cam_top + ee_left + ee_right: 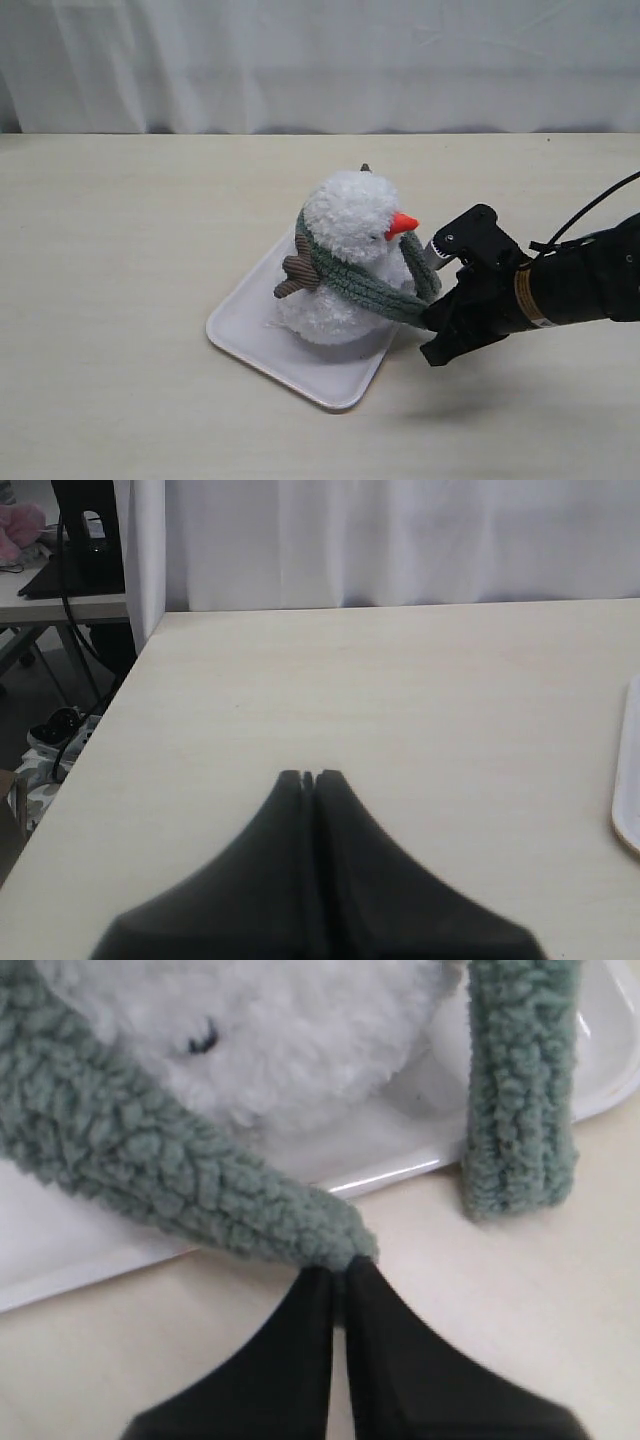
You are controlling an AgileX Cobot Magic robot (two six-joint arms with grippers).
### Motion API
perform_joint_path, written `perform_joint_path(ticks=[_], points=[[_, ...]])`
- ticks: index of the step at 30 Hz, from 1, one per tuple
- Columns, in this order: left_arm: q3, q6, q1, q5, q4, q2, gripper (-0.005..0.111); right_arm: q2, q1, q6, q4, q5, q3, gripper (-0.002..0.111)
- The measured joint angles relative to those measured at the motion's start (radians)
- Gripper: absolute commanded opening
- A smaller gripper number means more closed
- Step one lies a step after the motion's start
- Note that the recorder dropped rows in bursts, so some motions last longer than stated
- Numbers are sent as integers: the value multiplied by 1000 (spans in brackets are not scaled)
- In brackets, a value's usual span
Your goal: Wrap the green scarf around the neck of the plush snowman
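Note:
The plush snowman (345, 215) stands on a white tray (250, 335), its orange nose pointing right. The green scarf (370, 290) loops round behind its neck, which the scarf covers, and comes down across the front. My right gripper (432, 318) is at the tray's right edge, shut on one scarf end (330, 1235); its tips (340, 1275) pinch the knit. The other scarf end (520, 1090) hangs loose down onto the table. My left gripper (310, 776) is shut on nothing over bare table, far from the plush, and is out of the exterior view.
A white curtain (320, 60) hangs behind the table. The tray's rim (628, 810) shows at the edge of the left wrist view. The table's left edge (90, 760) drops off towards cables and clutter on the floor.

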Motion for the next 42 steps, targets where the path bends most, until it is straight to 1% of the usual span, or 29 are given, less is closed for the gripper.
perform_joint_path(ticks=[8,10,12,17,19,27,34,39,41,42], points=[[0,0,0,0,0,0,0,-47,0,0,0,29,0,4],[0,0,0,0,0,0,0,-49,0,0,0,33,0,6],[0,0,0,0,0,0,0,-49,0,0,0,33,0,13],[0,0,0,0,0,0,0,-49,0,0,0,33,0,37],[0,0,0,0,0,0,0,-49,0,3,0,33,0,43],[0,0,0,0,0,0,0,-110,0,69,0,41,0,43],[0,0,0,0,0,0,0,-274,0,145,0,29,0,43],[0,0,0,0,0,0,0,-412,0,232,-5,-39,0,43],[0,0,0,0,0,0,0,-469,0,273,-19,-84,0,41],[0,0,0,0,0,0,0,-502,0,293,-29,-101,0,36]])
